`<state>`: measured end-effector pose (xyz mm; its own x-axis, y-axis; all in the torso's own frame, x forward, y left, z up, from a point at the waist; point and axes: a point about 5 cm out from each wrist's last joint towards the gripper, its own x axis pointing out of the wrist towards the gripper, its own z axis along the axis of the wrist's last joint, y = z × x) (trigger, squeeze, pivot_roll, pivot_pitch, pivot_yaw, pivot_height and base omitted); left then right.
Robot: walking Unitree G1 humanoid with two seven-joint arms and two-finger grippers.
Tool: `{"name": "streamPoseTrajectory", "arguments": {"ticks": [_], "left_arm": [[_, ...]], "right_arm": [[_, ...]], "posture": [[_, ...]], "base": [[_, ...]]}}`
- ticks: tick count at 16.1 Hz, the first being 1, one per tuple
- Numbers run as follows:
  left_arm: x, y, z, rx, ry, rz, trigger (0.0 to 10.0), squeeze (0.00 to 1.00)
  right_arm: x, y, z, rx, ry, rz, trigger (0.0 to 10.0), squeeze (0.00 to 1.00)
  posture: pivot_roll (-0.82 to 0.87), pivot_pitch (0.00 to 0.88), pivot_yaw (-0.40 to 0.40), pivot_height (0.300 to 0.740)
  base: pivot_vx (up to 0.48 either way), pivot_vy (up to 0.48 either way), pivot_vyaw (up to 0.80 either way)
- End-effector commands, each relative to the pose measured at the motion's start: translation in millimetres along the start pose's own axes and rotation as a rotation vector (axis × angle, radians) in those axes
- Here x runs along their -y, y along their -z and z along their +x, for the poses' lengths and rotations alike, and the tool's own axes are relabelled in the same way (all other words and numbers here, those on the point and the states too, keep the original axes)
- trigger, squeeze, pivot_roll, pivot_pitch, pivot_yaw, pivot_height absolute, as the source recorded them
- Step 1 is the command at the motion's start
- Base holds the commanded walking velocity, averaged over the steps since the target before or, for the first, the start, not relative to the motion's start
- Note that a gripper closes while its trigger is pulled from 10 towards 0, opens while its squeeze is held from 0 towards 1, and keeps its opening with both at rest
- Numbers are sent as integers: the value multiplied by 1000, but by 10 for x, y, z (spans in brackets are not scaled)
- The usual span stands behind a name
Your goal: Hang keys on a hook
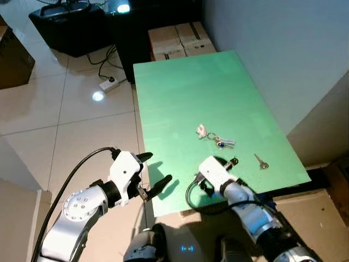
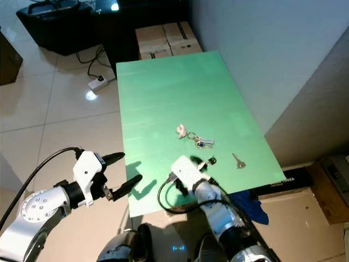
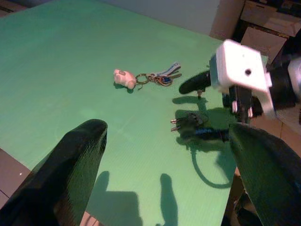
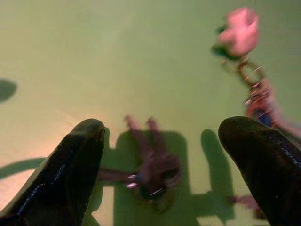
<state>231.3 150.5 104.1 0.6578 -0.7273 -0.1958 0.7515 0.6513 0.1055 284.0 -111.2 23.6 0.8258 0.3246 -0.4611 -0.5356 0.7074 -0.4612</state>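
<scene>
A key bunch (image 1: pixel 221 142) with a small pink charm (image 1: pixel 201 130) lies on the green table (image 1: pixel 202 93), toward its near end. A single key (image 1: pixel 261 161) lies apart to the right. My right gripper (image 1: pixel 226 161) hovers open over the table's near edge, just short of the bunch (image 4: pixel 261 101), with nothing between its fingers. Another set of keys lies on the table under it. My left gripper (image 1: pixel 154 170) is open and empty beside the table's near left corner, pointing across at the bunch (image 3: pixel 160 77).
Cardboard boxes (image 1: pixel 180 38) stand past the table's far end, next to dark equipment (image 1: pixel 71 24). A white power strip (image 1: pixel 109 83) with cables lies on the tiled floor. A wall runs along the table's right side. A flat carton (image 1: pixel 305 213) sits at the near right.
</scene>
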Motion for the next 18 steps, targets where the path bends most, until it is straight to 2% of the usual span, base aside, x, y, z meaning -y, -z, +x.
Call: {"name": "streamPoseTrajectory", "arguments": {"ticks": [1, 3, 4, 5, 8, 9, 12, 18], "left_arm": [[-10, -36, -15, -2, -5, 21, 10000, 0], [-13, -54, -14, 6, -8, 21, 10000, 0], [-4, -51, -22, 8, -9, 17, 10000, 0], [1, -47, -27, 6, -5, 15, 10000, 0], [0, -48, -20, 5, -1, 13, 10000, 0], [10, -51, -11, 7, 4, 12, 10000, 0], [66, -50, -31, 6, 47, 7, 10000, 0], [38, -46, -68, -16, 53, 36, 10000, 0]], "right_arm": [[6, -30, -38, 18, -6, -2, 10000, 0], [131, 11, -180, 19, 13, 30, 10000, 0], [137, 52, -281, 19, 5, 80, 10000, 0], [111, 47, -396, 39, -5, 88, 10000, 0], [54, 8, -563, 73, -34, 122, 10000, 0], [36, 43, -592, 49, -37, 137, 10000, 0], [-53, 171, -612, -25, 18, 252, 10000, 0], [-174, 354, -518, -83, 78, 364, 10000, 0]], "posture": [[-12, 225, 70, 740], [-16, 231, 69, 740], [-20, 232, 72, 740], [-22, 233, 74, 740], [-29, 238, 78, 740], [-28, 239, 76, 740], [-21, 237, 79, 740], [11, 236, 95, 740]], "base": [[0, 0, 0], [0, 0, 0], [0, 0, 0], [0, 0, 0], [0, 0, 0], [0, 0, 0], [0, 0, 0], [0, 0, 0]]}}
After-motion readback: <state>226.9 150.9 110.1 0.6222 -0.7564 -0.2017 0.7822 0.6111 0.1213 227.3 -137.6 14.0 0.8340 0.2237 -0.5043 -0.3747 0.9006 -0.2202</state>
